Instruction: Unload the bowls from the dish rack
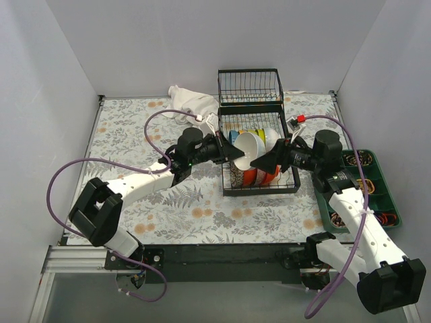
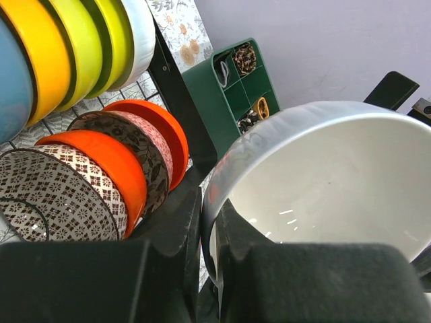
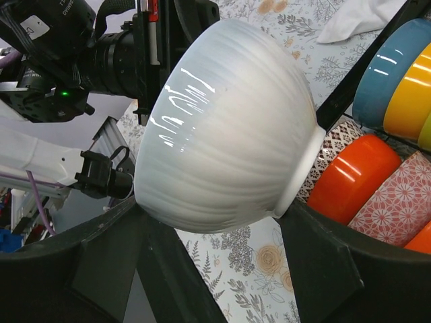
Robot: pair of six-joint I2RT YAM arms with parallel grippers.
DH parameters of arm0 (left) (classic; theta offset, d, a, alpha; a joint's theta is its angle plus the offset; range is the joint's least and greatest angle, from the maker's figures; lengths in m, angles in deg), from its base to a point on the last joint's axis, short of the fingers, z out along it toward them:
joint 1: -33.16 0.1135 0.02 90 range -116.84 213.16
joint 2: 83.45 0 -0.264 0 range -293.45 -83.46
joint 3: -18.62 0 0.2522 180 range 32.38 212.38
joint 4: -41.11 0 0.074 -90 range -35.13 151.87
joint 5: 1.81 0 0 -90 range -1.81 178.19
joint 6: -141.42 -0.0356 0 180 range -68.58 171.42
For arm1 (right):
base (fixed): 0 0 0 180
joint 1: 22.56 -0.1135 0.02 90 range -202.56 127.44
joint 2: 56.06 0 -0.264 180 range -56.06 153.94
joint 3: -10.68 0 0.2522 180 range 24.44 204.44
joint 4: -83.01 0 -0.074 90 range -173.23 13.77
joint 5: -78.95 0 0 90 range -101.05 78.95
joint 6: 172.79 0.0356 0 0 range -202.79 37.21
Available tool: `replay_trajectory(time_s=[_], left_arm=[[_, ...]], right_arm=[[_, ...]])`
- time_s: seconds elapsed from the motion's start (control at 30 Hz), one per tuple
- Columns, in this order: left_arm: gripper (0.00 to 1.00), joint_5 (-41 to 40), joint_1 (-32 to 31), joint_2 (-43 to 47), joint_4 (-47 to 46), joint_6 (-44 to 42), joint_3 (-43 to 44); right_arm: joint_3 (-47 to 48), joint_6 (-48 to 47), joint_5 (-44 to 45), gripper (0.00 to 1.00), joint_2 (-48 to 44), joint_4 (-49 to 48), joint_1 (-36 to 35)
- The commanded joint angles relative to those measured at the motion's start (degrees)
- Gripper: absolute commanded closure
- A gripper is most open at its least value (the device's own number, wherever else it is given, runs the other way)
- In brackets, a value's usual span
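Left jaws clamping white bowl (image 1: 248, 149), right jaws spread

The ribbed bowl (image 3: 229, 128) is white, dish rack (image 1: 261, 191) black, tray (image 2: 202, 91) green, worktop (image 1: 135, 128) floral; racked bowls (image 2: 111, 168) are orange, yellow, blue.

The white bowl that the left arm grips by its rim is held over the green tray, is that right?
Not quite. The white bowl, gripped at its rim by the left end effector, is held over the black dish rack, not the green tray, which sits off to the right. The top external view shows this.
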State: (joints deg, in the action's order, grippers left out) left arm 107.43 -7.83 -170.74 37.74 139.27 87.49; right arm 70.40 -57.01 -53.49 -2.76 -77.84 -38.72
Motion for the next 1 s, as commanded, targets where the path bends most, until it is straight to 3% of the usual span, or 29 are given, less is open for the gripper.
replay_trajectory(time_s=[0.0, 0.03, 0.1, 0.13, 0.3, 0.43, 0.7, 0.97], left_arm=[[1.00, -6.4, -0.2, 3.5, 2.9, -3.6, 0.0], [1.00, -7.0, -0.2, 4.0, 3.6, -4.2, 0.1], [1.00, -9.6, -0.1, 5.5, 6.0, -6.8, 0.3], [1.00, -10.7, 0.1, 6.0, 6.8, -8.0, 0.4], [1.00, -17.8, 2.4, 9.5, 15.8, -14.2, 1.5], [1.00, -24.9, 5.7, 11.6, 25.5, -17.3, 3.3], [1.00, -32.7, 19.5, 14.0, 39.4, -21.6, 2.2], [1.00, -30.9, 32.5, 4.8, 45.3, -26.0, 6.8]], right_arm=[[0.3, -0.5, -0.6, 0.56, -1.4, -6.1, -0.4], [0.3, -0.6, -0.5, 0.44, -1.5, -5.5, -0.4], [0.4, -1.3, 0.2, 0.34, -1.6, -3.9, -0.4], [0.5, -2.7, 0.7, 0.23, -1.7, -3.0, -0.4], [1.8, -7.1, 4.6, 0.03, -2.2, 3.7, -0.4], [2.5, -10.3, 8.3, 0.01, -2.1, 8.8, -0.4], [3.3, -14.6, 16.7, 0.01, -2.6, 16.3, -0.4], [4.8, -17.3, 22.0, 0.01, -2.1, 20.2, -0.4]])
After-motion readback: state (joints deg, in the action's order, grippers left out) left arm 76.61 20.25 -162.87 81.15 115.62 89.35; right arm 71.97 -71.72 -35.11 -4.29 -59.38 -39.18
